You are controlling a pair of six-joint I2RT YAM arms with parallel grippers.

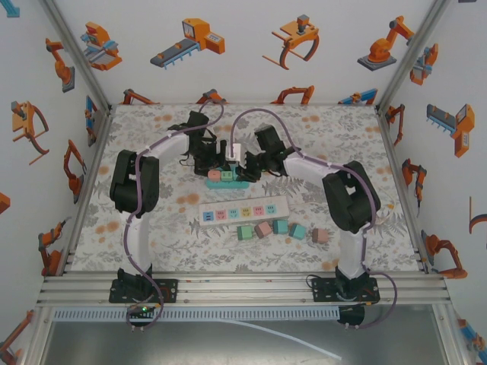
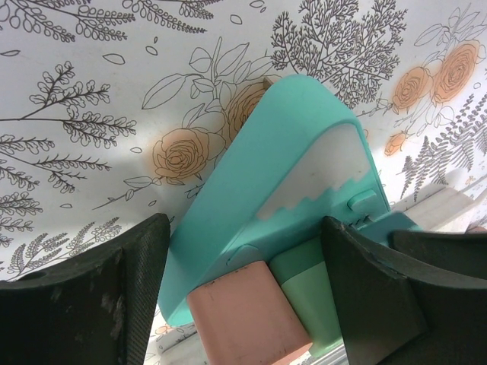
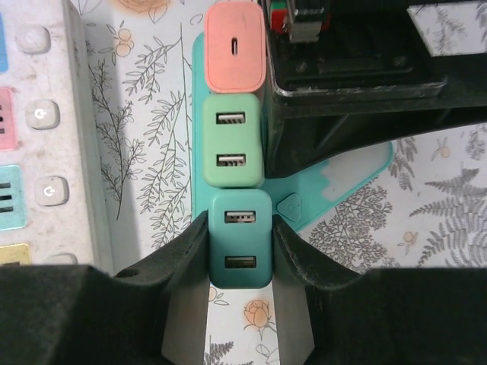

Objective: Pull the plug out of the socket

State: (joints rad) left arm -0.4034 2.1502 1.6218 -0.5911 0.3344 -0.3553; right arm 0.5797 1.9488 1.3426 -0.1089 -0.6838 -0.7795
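Note:
A teal socket strip (image 1: 228, 182) lies at the table's middle back and carries a pink plug (image 3: 235, 47), a light green plug (image 3: 233, 139) and a teal plug (image 3: 240, 237) in a row. My right gripper (image 3: 240, 247) is shut on the teal plug, one finger pressed on each of its sides. My left gripper (image 2: 245, 251) straddles the strip's (image 2: 228, 198) other end. Its fingers (image 2: 99, 296) touch the strip's edge and the green plug (image 2: 312, 293), with the pink plug (image 2: 247, 319) between them. From above, both grippers (image 1: 217, 161) (image 1: 245, 163) meet over the strip.
A white power strip (image 1: 243, 211) with coloured sockets lies just in front of the teal one, close to my right fingers (image 3: 46, 137). Several loose plugs (image 1: 281, 230) stand in a row nearer the bases. Walls enclose the table.

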